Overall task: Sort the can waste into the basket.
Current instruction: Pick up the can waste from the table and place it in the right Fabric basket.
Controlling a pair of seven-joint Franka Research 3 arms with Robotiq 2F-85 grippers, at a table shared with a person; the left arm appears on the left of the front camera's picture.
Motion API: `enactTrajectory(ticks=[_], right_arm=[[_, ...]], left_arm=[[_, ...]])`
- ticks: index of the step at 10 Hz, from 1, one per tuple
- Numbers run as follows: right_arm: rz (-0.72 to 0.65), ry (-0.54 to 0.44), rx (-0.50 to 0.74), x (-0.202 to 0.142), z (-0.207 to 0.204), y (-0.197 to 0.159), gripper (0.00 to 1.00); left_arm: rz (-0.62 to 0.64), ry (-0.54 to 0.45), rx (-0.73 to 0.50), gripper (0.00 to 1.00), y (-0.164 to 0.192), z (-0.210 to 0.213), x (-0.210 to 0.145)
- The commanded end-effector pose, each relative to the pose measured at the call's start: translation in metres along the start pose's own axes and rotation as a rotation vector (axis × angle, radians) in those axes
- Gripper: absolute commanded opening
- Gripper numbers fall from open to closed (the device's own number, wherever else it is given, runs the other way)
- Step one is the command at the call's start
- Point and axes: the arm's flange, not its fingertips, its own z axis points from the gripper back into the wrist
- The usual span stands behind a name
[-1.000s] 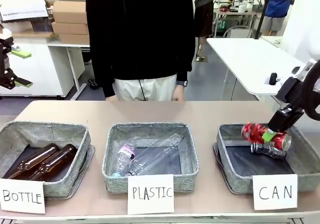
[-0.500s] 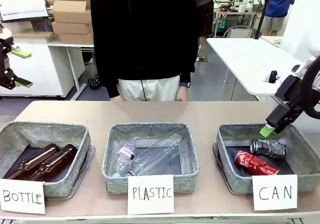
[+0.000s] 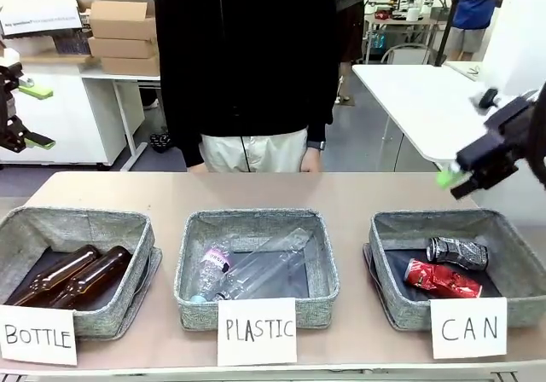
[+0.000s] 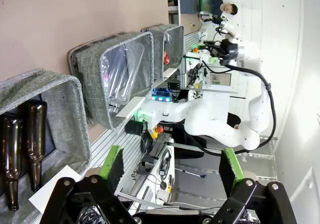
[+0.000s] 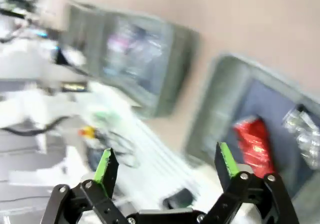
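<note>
The red can [image 3: 442, 279] and the dented dark silvery can [image 3: 457, 251] both lie inside the grey basket [image 3: 389, 292] signed "CAN" at the front right. My right gripper [image 3: 455, 179] hangs open above the basket's far edge, holding nothing. In the blurred right wrist view its green-padded fingers [image 5: 106, 165] stand wide apart, with the red can [image 5: 256, 145], the silvery can [image 5: 302, 136] and the basket [image 5: 220, 104] beyond them. My left gripper [image 3: 19, 113] is raised at the far left, open and empty; its fingers [image 4: 111, 162] are spread in the left wrist view.
The middle basket [image 3: 256, 267] signed "PLASTIC" holds clear plastic bottles. The left basket [image 3: 72, 267] signed "BOTTLE" holds two brown glass bottles [image 3: 72, 275]. A person in a black top [image 3: 243, 66] stands at the table's far side.
My right gripper opened and let go of the red can, which dropped into the CAN basket beside the silvery can. The gripper then rose up and away. The left arm stayed still.
</note>
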Motion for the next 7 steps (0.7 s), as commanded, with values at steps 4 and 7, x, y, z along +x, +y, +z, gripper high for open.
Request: enactTrajectory(ticks=[4, 7], right_arm=[[-0.025, -0.078, 0.146, -0.002, 0.021, 0.008, 1.00], [-0.025, -0.078, 0.146, -0.002, 0.021, 0.008, 1.00]], left_arm=[[0.007, 0.002, 0.008, 1.00, -0.003, 0.000, -0.001], [0.007, 0.002, 0.008, 1.00, -0.003, 0.000, -0.001]])
